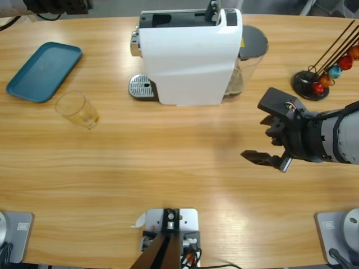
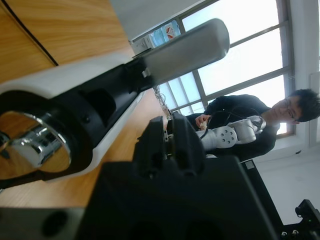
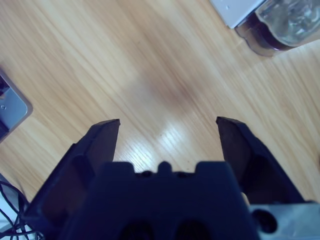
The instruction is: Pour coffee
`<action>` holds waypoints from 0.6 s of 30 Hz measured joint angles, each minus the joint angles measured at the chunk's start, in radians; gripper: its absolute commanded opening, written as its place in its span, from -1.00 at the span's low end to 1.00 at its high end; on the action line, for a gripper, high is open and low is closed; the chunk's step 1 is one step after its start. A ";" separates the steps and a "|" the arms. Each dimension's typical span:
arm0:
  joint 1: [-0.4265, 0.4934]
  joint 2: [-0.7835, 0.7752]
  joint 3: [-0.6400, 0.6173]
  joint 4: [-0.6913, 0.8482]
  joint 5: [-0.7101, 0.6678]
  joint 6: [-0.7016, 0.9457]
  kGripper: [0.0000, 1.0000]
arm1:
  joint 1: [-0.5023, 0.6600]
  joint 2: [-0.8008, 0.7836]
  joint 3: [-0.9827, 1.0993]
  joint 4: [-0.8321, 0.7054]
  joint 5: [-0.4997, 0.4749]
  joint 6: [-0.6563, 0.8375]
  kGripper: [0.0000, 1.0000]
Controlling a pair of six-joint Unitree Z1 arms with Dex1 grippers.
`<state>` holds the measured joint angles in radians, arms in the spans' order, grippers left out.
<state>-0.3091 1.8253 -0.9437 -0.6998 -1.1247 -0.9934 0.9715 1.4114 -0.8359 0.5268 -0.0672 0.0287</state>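
No coffee shows in any view. A clear drinking glass [image 1: 77, 110] stands on the table at the left, with no dark liquid visible in it. The white coffee machine [image 1: 188, 56] sits at the back middle, its metal drip tray [image 1: 140, 87] on its left side. My right gripper [image 1: 255, 137] comes in from the right edge and hangs open over bare wood, below and right of the machine; nothing is between its jaws [image 3: 167, 122]. My left gripper [image 2: 169, 120] holds nothing and looks along the table at the machine's spout end [image 2: 35, 145].
A teal tray [image 1: 44, 71] lies at the back left. A capsule stand [image 1: 322, 75] with coloured capsules is at the back right. The machine's water tank [image 1: 249, 56] is on its right side. A black arm part [image 1: 59, 4] shows at the top left. A person [image 2: 250, 117] sits beyond the table.
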 measured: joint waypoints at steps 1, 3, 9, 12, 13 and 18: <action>0.000 -0.003 0.017 -0.002 0.000 0.008 0.48 | 0.000 0.000 0.000 0.000 0.000 0.000 0.72; 0.000 -0.026 0.064 -0.018 0.000 0.053 0.48 | 0.000 0.000 0.000 0.000 0.000 0.000 0.79; 0.003 -0.246 0.202 -0.033 0.000 0.222 0.38 | 0.000 -0.014 0.000 0.000 -0.008 0.012 0.85; 0.010 -0.380 0.245 -0.031 0.000 0.258 0.36 | -0.022 -0.076 -0.001 0.008 -0.023 0.027 0.84; 0.011 -0.425 0.246 -0.022 0.003 0.261 0.35 | -0.031 -0.105 -0.002 0.012 -0.026 0.029 0.84; 0.013 -0.620 0.126 0.156 0.052 0.300 0.22 | -0.054 -0.249 -0.013 0.030 -0.031 0.030 0.84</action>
<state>-0.2965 1.2051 -0.8175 -0.5435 -1.0727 -0.6932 0.9178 1.1620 -0.8484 0.5567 -0.0981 0.0591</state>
